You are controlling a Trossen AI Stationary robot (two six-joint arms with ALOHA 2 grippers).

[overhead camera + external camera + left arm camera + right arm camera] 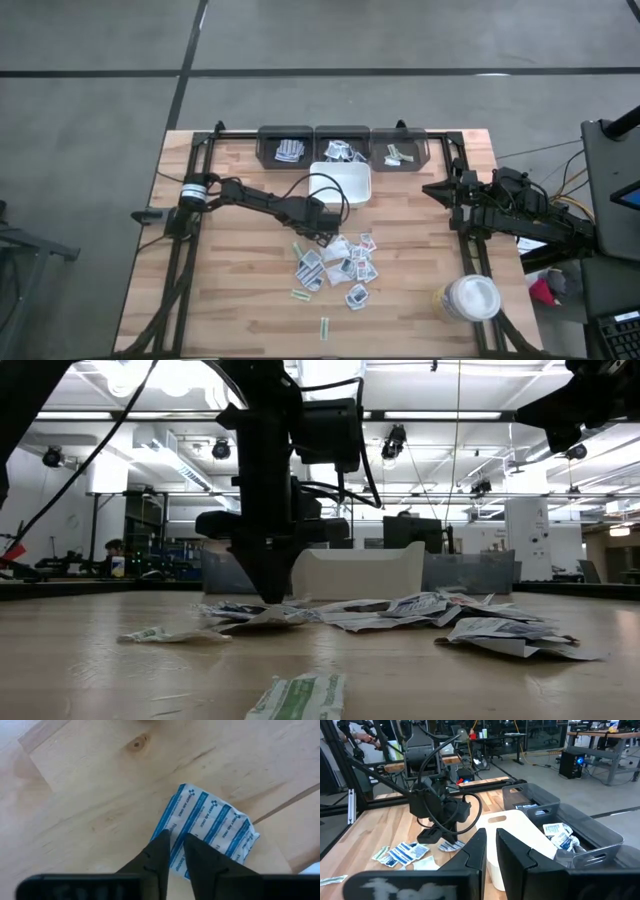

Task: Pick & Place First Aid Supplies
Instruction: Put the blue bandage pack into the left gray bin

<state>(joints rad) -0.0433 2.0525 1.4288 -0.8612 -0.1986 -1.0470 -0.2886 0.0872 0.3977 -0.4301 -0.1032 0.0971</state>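
- The left tool (175, 851) is down on the tabletop (230, 290), its fingers nearly together, nipping the edge of a blue-striped packet (210, 827) at the pile's (340, 268) far edge.
- It looks best to confirm the pinch holds one packet only, then lift straight up.
- The bins (343, 145) lie beyond the tray (355, 180).
- The right tool (490, 851) waits at the side, fingers close together and empty.

White tray (345, 183) stands just behind the packet pile (340, 265); bare wood (240, 290) lies open to its left
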